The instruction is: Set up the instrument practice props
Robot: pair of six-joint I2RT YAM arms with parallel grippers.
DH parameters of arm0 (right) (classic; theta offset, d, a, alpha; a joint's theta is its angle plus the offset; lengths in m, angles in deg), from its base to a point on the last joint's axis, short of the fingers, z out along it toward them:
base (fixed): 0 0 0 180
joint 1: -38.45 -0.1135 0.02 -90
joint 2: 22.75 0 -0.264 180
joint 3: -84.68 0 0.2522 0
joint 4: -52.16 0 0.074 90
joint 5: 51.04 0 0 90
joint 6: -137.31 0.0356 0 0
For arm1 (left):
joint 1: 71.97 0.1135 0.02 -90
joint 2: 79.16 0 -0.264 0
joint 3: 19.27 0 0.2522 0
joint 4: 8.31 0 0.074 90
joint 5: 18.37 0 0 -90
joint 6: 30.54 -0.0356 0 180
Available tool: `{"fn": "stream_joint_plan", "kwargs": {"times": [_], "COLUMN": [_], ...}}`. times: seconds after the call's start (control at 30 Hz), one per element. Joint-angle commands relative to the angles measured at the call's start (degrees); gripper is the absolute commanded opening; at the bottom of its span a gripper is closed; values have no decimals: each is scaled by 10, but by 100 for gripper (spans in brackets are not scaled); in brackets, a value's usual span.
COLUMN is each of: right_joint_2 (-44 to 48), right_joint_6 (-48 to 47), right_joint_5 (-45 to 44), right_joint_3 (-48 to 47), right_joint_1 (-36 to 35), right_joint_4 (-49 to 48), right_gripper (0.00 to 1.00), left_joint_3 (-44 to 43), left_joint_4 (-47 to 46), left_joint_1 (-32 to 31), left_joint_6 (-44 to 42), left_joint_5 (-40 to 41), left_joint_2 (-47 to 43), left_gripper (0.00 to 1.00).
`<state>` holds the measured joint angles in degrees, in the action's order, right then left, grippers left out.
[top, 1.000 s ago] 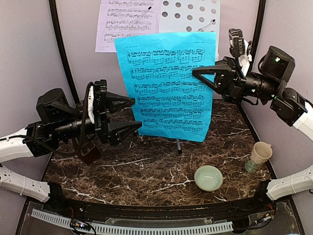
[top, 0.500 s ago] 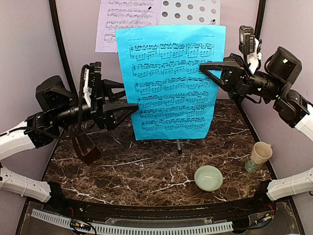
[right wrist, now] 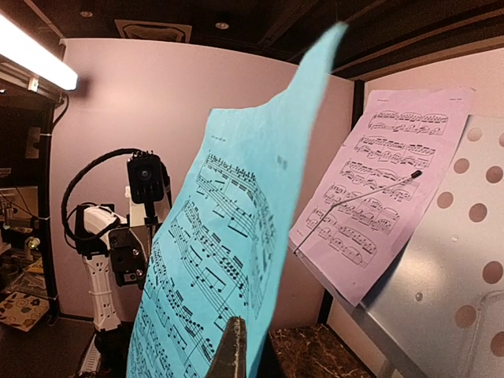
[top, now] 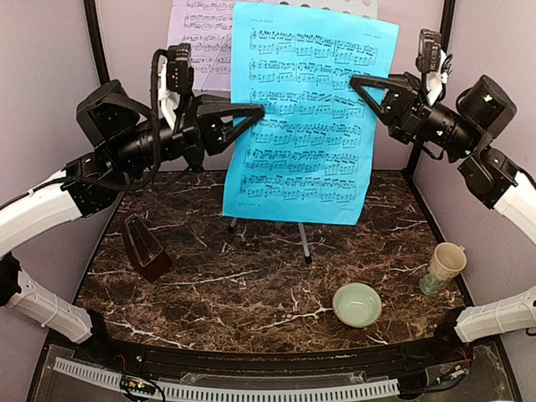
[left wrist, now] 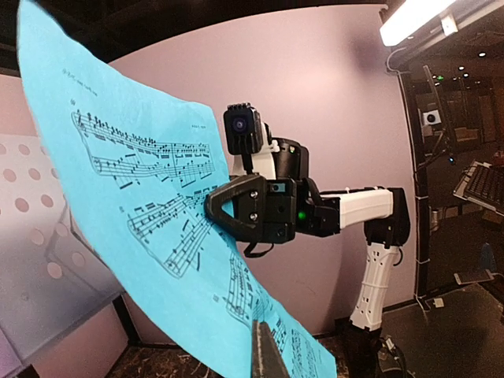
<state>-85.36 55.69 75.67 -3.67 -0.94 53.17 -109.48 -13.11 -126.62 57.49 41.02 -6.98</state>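
Above the worktop (top: 251,276), the cyan page (top: 306,117) is held upright, clenched at opposite edges by the left tool (top: 258,110) and right tool (top: 358,81). The lavender page (top: 194,42) is seen behind.

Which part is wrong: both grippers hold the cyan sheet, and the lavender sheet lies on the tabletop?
The lavender sheet rests on the music stand's perforated desk: see the right wrist view. The left gripper and right gripper hold the cyan sheet.
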Motion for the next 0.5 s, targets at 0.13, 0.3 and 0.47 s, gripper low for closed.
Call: {"fn": "stream_joint_plan", "kwargs": {"times": [0.13, 0.3, 0.47], "right_joint_2": [-60, -111, -142], "right_joint_6": [25, 45, 46], "right_joint_5": [-114, -175, -234], "right_joint_3": [-88, -163, -209], "right_joint_1": [50, 68, 77], "right_joint_4": [-123, -127, -115], "right_gripper": [0, 14, 42], "left_joint_3": [-134, -251, -348], "left_joint_4": [-23, 17, 41], "left_joint_1": [12, 13, 32], "left_joint_6": [-2, -43, -54], "left_joint_5": [132, 182, 221], "left_joint_2": [69, 131, 170], "left_gripper": [0, 0, 0]}}
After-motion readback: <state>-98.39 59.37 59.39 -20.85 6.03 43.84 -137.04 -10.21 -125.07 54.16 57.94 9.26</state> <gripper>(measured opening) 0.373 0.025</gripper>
